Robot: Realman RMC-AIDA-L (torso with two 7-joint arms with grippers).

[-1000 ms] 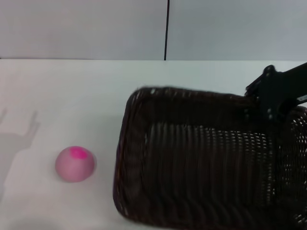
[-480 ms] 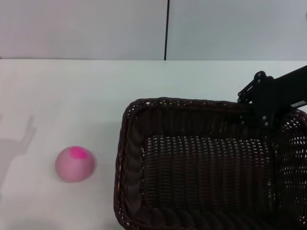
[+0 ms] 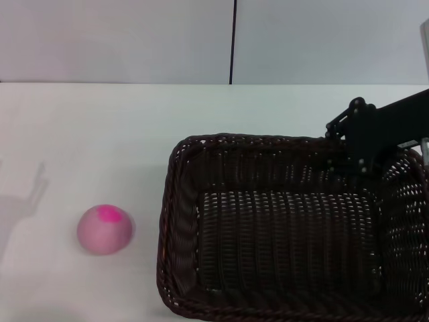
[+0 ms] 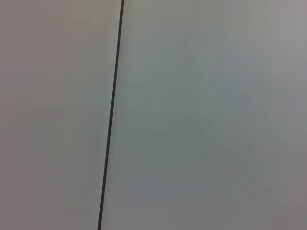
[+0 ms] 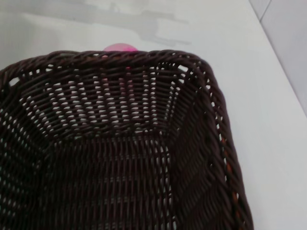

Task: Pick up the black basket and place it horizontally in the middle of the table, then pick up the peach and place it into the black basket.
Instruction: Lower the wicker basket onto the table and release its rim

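The black basket (image 3: pixel 175 201) lies flat and lengthwise across the right half of the white table (image 3: pixel 100 134), its right end running out of the head view. My right gripper (image 3: pixel 357 161) sits on the basket's far rim near the back right corner, shut on the wicker. The right wrist view looks down into the empty basket (image 5: pixel 211 110). The peach (image 3: pixel 104 229), pale pink with a magenta blotch, rests on the table to the left of the basket, a short gap apart; its top also peeks over the basket rim in the right wrist view (image 5: pixel 120 48). My left gripper is out of view.
A grey wall with a dark vertical seam (image 3: pixel 232 40) stands behind the table; the left wrist view shows only this wall (image 4: pixel 192 120). An arm's shadow (image 3: pixel 23 201) falls on the table's left edge. Bare tabletop lies behind and left of the basket.
The basket was tilted and lifted; it has come down and now lies flat on the table. My right gripper moved down and slightly left with its far rim. The peach has not moved.
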